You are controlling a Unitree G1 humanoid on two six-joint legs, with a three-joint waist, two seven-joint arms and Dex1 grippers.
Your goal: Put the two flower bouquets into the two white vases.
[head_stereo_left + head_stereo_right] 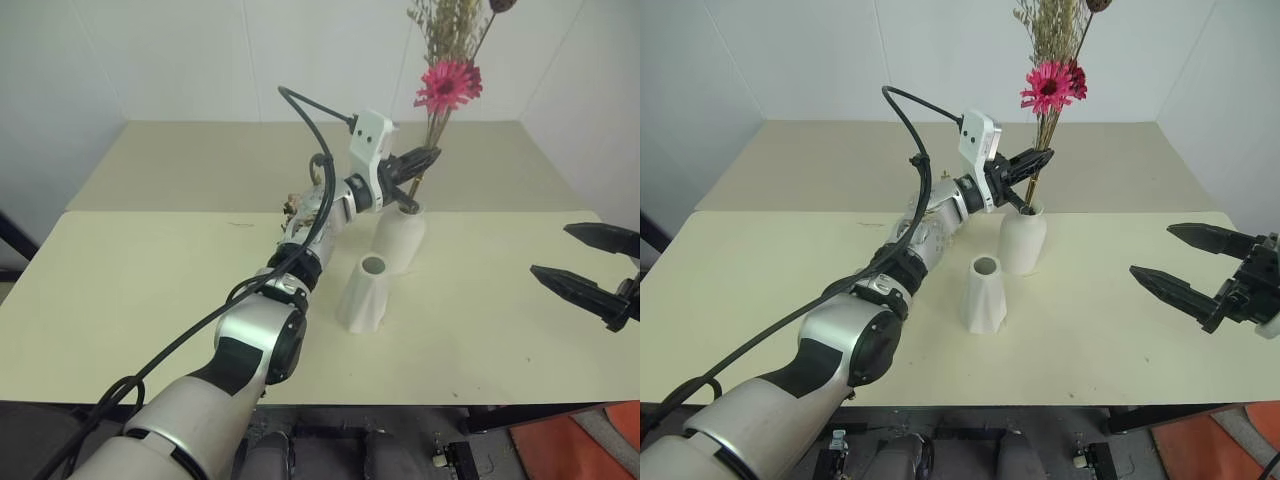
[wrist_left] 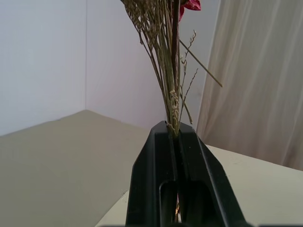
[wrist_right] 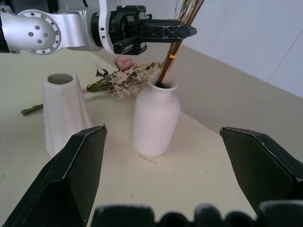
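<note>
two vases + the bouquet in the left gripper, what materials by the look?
Bottle vase and cone vase: matte white, no glare, likely unglazed ceramic or plaster. Magenta daisy bouquet in the left gripper: stiff straw-coloured stems, apparently dried plant.

Left end effector (image 1: 428, 157): we are clamping the magenta bouquet (image 1: 447, 85) stems above the bottle vase (image 1: 400, 238).
Right end effector (image 1: 585, 262): we are holding it agape.
Cone vase (image 1: 364, 296): standing empty on the desk (image 1: 130, 290).

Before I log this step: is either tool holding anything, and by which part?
The left tool grips the magenta daisy bouquet by its stems, just above the bottle vase; the right tool holds nothing.
</note>
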